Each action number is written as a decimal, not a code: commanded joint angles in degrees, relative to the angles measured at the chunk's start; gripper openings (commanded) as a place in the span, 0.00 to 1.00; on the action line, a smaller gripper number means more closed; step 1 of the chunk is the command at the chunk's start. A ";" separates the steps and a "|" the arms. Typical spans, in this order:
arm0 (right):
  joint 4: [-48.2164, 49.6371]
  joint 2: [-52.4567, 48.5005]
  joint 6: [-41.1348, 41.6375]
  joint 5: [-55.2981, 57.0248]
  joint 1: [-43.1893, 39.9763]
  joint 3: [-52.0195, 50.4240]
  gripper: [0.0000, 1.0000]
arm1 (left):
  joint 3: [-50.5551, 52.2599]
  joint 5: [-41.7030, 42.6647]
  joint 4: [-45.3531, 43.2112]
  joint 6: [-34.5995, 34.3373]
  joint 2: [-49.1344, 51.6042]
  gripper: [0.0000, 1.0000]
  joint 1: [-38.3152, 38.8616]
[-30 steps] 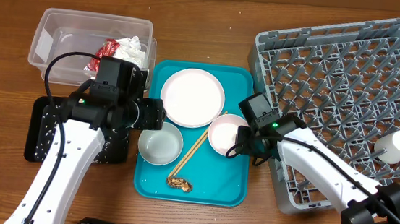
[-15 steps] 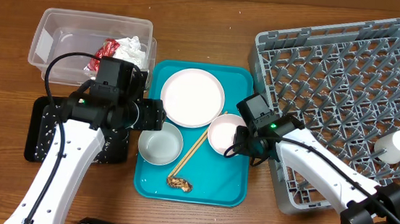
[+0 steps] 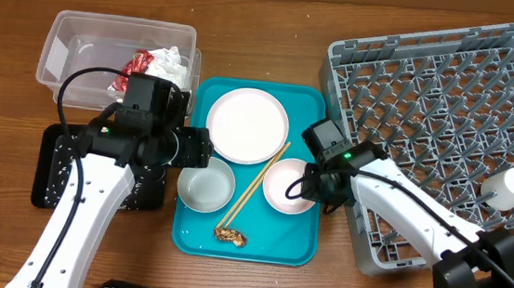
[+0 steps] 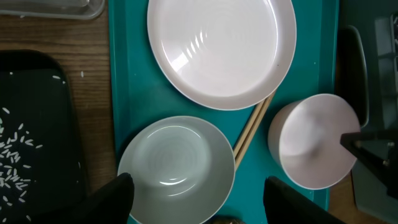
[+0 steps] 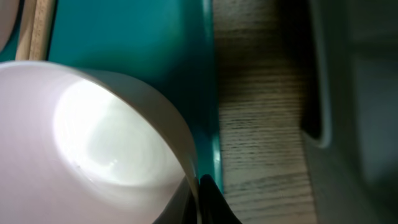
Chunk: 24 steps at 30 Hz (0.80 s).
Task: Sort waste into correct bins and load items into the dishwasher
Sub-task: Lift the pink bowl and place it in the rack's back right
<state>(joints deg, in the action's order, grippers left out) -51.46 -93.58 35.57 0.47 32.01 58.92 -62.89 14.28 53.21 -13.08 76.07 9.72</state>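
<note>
Now, right tool (image 3: 311,188) pinching rim of pink bowl (image 3: 286,186) by teal tray (image 3: 295,245) edge, left tool (image 3: 204,149) spread near white bowl (image 3: 204,189).

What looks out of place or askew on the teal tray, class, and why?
The small pink bowl at the teal tray's right edge looks tilted, its rim pinched by the fingers of the right gripper. A pair of thin wooden chopsticks lies loose and slanted, and a brown food scrap sits near the front.

Arms reaching inward, left end effector (image 3: 206,149) spread open; right end effector (image 3: 310,188) pinched shut
</note>
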 commanded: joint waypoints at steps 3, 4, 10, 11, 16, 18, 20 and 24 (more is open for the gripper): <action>-7.93 7.04 -0.50 10.27 -0.90 12.17 0.04 | -0.70 -0.33 0.15 1.11 -0.81 0.69 -0.15; -9.18 8.61 -2.12 12.07 -1.64 14.53 0.04 | -0.70 -0.33 0.13 1.11 -0.81 0.68 -0.15; -8.04 16.79 -13.62 28.57 -10.51 20.90 0.04 | -0.70 -0.35 0.13 1.14 -0.81 0.69 -0.15; -6.67 17.77 -15.65 31.71 -12.70 20.90 0.04 | -0.70 -0.35 0.11 1.14 -0.81 0.69 -0.15; -1.29 18.08 -24.26 41.18 -22.49 20.90 0.04 | -0.70 -0.35 0.11 1.14 -0.81 0.69 -0.15; 2.64 17.07 -26.23 44.78 -27.52 20.90 0.04 | -0.70 -0.35 0.09 1.14 -0.81 0.69 -0.15; 5.79 16.35 -26.88 46.56 -30.36 20.87 0.04 | -0.70 -0.35 0.09 1.14 -0.81 0.69 -0.15; 14.38 13.99 -26.88 48.15 -36.96 20.87 0.04 | -0.70 -0.35 0.11 1.14 -0.81 0.69 -0.15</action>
<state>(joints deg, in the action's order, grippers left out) -41.36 -77.93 10.20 44.60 -1.21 78.54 -62.89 14.28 53.21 -13.08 76.07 9.72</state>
